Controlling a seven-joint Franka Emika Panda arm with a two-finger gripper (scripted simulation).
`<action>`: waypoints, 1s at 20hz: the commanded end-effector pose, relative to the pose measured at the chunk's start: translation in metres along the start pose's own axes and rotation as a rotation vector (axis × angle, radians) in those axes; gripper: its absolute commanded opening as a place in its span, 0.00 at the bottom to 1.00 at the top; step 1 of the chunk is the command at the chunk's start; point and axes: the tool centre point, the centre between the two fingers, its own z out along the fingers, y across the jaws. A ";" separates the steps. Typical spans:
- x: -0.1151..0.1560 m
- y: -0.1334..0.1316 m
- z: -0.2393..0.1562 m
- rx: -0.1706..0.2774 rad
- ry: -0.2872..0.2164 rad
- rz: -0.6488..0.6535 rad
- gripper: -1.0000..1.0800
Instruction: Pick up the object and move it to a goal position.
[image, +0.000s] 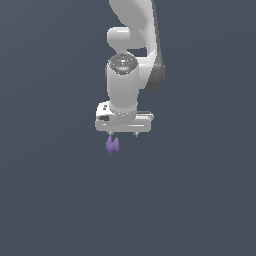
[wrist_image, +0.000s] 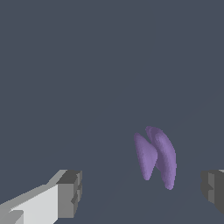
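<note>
We see the white arm reaching down from above, its wrist pointing straight at the flat grey desk. The hand hangs at its end, and its two short fingers stick out beneath the broad white palm block.

The hand is released: in the wrist view its dark pads stand well apart, one at each side, with a wide gap between them. Nothing is clamped there.

The object sits just below the hand, under the finger on the exterior view's left rather than under the middle of the palm. It is a small light-purple piece with two pointed lobes joined at a narrow waist, and it is far narrower than the hand. In the wrist view the object lies in the gap between the pads, nearer to one pad than to the other, and touches neither. Its two lobes stand side by side there, tapering to points.

We cannot tell from either view whether the object rests on the desk or is clear of it, since no shadow or contact line shows beneath it.
</note>
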 end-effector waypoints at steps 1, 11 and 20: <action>0.000 0.000 0.000 0.000 0.000 0.000 0.96; 0.004 0.008 -0.018 0.019 0.016 0.060 0.96; 0.000 0.017 -0.003 0.018 0.012 0.014 0.96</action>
